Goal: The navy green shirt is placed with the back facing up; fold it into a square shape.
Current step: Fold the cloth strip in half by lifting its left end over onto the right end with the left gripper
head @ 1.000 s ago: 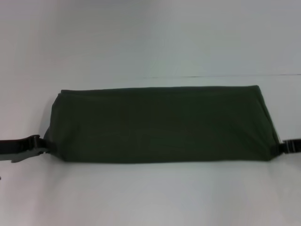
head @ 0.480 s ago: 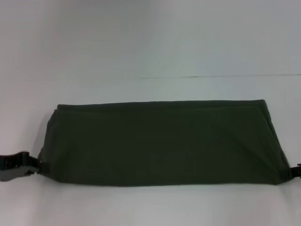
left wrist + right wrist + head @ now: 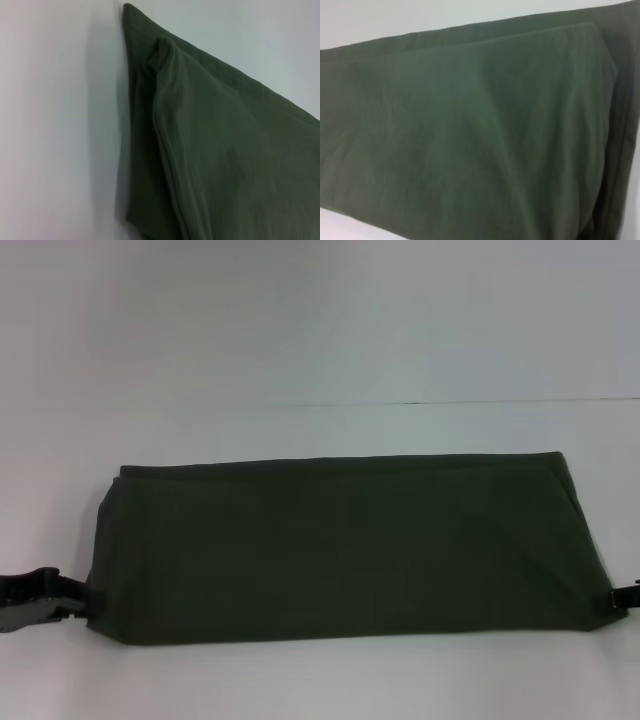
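The navy green shirt (image 3: 340,548) lies folded into a long, wide band across the middle of the white surface (image 3: 320,350), its far edge straight and its two short ends slanting outward toward the near side. The left end effector (image 3: 62,598) sits at the shirt's near left corner, touching the cloth, and the right end effector (image 3: 618,598) sits at the near right corner, mostly cut off by the frame edge; whether either one is pinching the fabric cannot be told. The left wrist view shows layered folds of the shirt with a rounded seam ridge along one end.
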Controlling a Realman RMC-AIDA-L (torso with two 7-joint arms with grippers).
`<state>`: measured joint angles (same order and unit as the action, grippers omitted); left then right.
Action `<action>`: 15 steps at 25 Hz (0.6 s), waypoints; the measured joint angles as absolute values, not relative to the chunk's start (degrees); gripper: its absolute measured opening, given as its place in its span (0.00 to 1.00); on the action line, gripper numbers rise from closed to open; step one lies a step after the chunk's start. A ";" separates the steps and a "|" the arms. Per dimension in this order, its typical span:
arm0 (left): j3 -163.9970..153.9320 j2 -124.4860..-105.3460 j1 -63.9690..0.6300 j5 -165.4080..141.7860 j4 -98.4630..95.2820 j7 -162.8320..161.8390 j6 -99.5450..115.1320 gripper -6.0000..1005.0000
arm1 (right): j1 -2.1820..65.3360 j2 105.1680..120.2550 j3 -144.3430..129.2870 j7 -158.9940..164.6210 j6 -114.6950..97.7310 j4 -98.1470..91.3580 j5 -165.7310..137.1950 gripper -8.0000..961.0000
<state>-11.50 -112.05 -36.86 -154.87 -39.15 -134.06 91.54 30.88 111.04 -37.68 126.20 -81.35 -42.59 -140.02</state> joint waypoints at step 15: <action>-8.07 -110.80 -37.79 -151.70 -40.44 -133.45 91.40 0.47 | 32.02 110.52 -33.18 126.13 -82.26 -47.60 -138.96 0.57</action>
<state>-8.07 -110.80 -37.79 -151.70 -40.44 -133.45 91.40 32.02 110.52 -33.18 126.13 -82.26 -47.60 -138.96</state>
